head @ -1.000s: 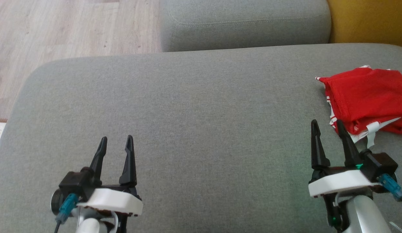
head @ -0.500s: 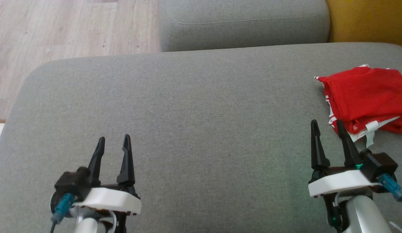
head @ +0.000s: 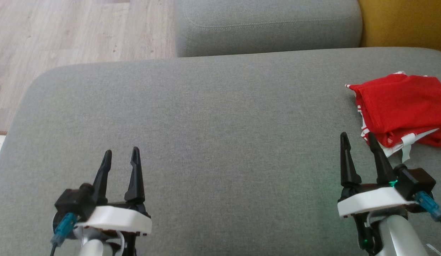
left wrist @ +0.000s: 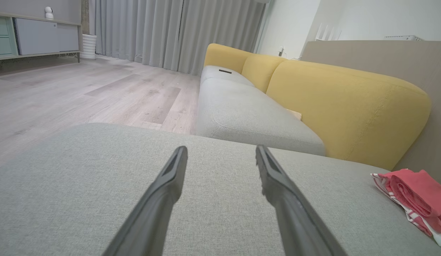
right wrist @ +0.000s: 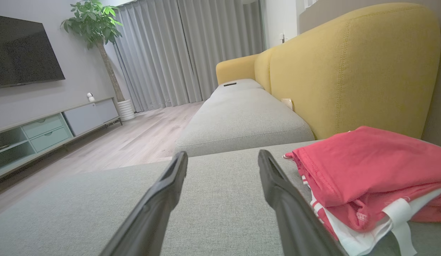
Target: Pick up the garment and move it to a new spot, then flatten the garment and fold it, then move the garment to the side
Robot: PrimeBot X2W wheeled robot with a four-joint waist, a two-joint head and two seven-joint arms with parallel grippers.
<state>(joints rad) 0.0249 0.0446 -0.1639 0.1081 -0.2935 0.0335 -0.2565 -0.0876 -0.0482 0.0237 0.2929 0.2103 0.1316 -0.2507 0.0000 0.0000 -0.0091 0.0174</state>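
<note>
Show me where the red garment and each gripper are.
red garment (head: 401, 103): head view, its top red fold.
left gripper (head: 122, 150): head view, midway between its fingertips.
right gripper (head: 358, 135): head view, midway between its fingertips.

garment (head: 401, 103): on cushion (head: 206, 124), far right | right tool (head: 358, 136): just beside, perhaps touching

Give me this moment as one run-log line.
garment: folded, on gray cushion, right side | left pincer: open, empty | right pincer: open, empty, beside garment
</note>
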